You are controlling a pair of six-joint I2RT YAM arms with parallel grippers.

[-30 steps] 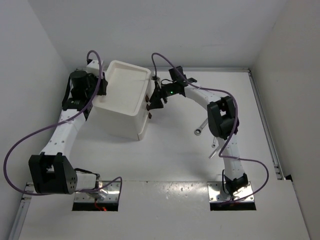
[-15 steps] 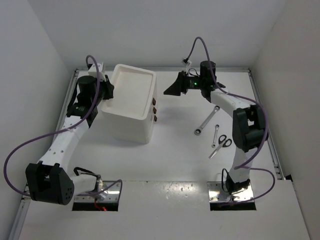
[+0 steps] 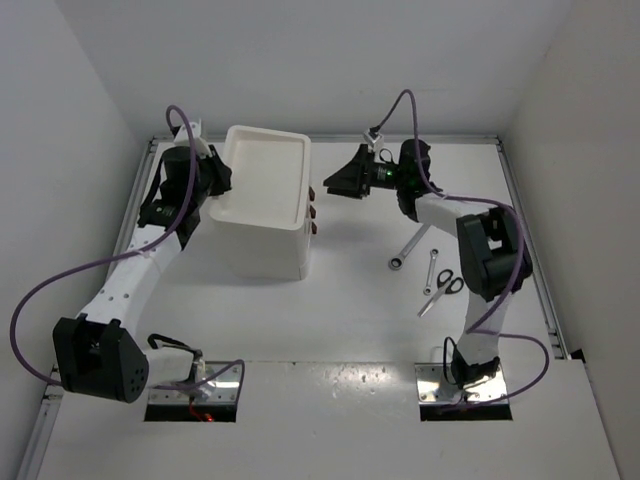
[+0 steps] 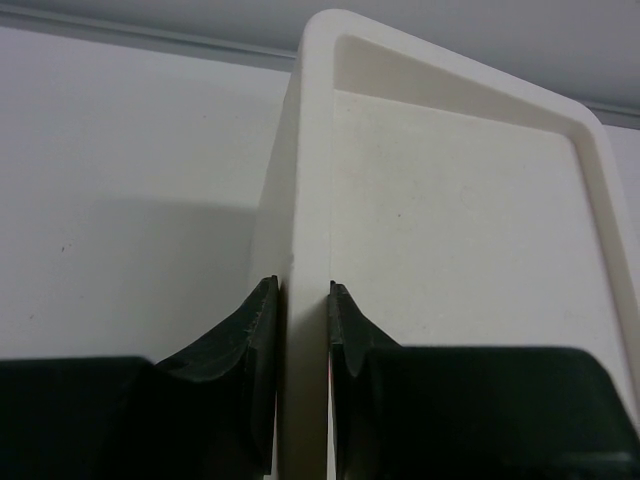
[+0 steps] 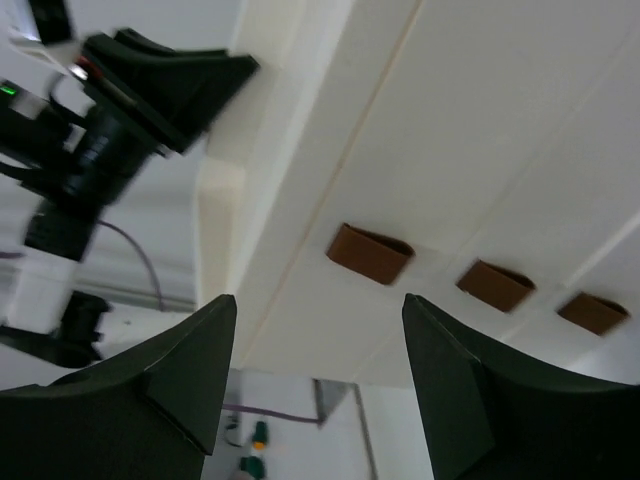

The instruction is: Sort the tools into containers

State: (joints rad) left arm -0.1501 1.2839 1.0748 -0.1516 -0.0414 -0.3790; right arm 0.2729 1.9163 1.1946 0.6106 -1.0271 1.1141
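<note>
Top view, box: drawer box point(image 3: 262, 215) stands far-left on the desk point(image 3: 330, 320), swung squarer than a second ago.
Top view, right hand point(image 3: 340, 183): it has backed off the knobs point(image 3: 312, 212) and now hangs just beside them.
Top view, tools: longer wrench point(image 3: 412, 247), shorter wrench point(image 3: 431, 270) and scissors point(image 3: 440, 290) lie loose toward the right edge.
Left wrist: left hand point(image 4: 303, 290) stays pinched tight on the tray rim point(image 4: 310, 150), steadying the box.
Right wrist: fingers point(image 5: 190, 370) are spread wide with nothing between them. They face three knobs, and the drawers look closed.
Meaning: I reckon a drawer pull comes next, with three tools unsorted.
</note>
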